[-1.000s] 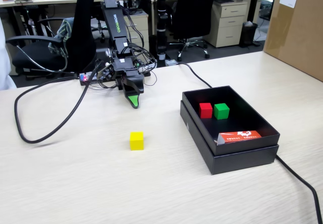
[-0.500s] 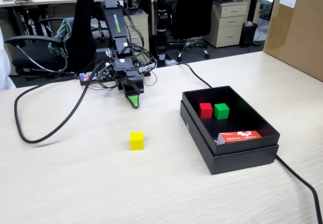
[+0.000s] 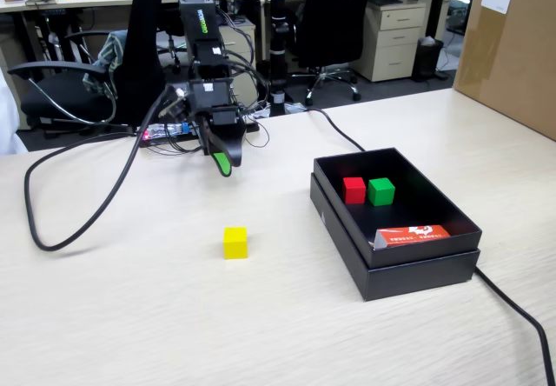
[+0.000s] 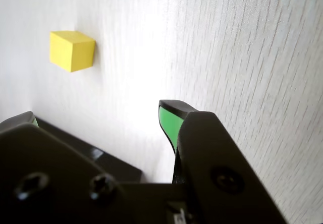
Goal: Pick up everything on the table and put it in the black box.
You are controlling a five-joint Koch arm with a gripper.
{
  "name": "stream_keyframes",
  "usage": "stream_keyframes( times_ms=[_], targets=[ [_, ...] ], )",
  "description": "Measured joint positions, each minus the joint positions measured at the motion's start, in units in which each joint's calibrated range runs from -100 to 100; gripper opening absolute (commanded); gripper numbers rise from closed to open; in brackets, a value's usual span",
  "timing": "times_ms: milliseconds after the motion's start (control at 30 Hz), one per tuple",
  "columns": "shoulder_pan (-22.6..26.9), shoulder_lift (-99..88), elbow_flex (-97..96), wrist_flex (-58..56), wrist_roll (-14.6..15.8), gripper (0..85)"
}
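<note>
Fixed view shows a big pale wood-grain table (image 3: 130, 316) taking up most of the shot, with office chairs and desks way off in the far background. Next biggest thing is the black box (image 3: 417, 269), sitting on the right side of the table, lid off and nested under it by the look of it. Inside, a red cube (image 3: 353, 189) and a green cube (image 3: 380, 191) sit just beside each other toward the far end, and a red-and-white card or packet (image 3: 415, 235) leans against the near inside wall. A thick black cable (image 3: 78, 216) loops across the left side of the table, and another runs off the near right corner past the box. The Koch arm (image 3: 207, 64) is at the far edge, left of the box, bent over so the gripper (image 3: 221, 158) points down and hangs above the tabletop with nothing in it. In the wrist view the gripper (image 4: 96, 113) has its jaws spread apart, one green-padded tip clear on the right and the other just peeking in at the left edge, bare table between them. Smallest bit: the yellow cube (image 3: 234, 242) is alone on the table, nearer to the camera than the gripper and well left of the box; in the wrist view the same cube (image 4: 72, 50) sits up ahead of the jaws, not touching anything.
</note>
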Motion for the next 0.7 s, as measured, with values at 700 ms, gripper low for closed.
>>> stream_keyframes(
  times_ms=[700],
  targets=[
    [-2.4, 68.1, 48.9, -17.5, 4.1, 47.2]
  ],
)
